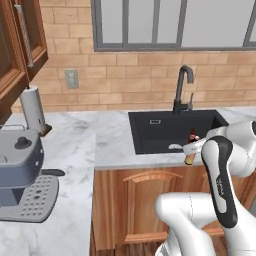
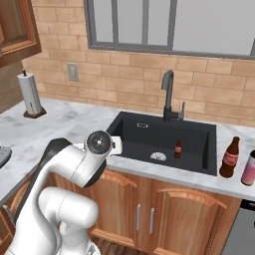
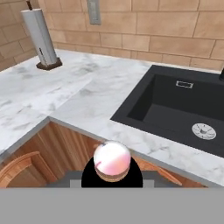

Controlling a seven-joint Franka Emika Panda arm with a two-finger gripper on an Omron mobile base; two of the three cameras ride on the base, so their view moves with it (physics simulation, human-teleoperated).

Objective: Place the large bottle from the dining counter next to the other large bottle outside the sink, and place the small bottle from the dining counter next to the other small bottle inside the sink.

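Observation:
My gripper (image 3: pixel 112 169) is shut on a bottle (image 3: pixel 112 160), whose round pinkish-white end faces the hand camera; I cannot tell if it is the large or the small one. In the left base view the gripper (image 1: pixel 193 149) hangs by the counter's front edge before the black sink (image 1: pixel 150 132), the bottle's brownish end (image 1: pixel 190 160) poking out below. A small dark bottle (image 2: pixel 178 148) stands upright inside the sink (image 2: pixel 134 130), beside the drain. On the counter right of the sink stands a large brown bottle (image 2: pixel 229 158), with a pinkish bottle (image 2: pixel 248 169) next to it.
A dark faucet (image 2: pixel 168 97) rises behind the sink. A paper towel roll (image 1: pixel 34 110) stands at the back left and a grey coffee machine (image 1: pixel 22 175) sits on the left counter. Wooden cabinet doors (image 2: pixel 164 214) run below the marble counter (image 3: pixel 92 100).

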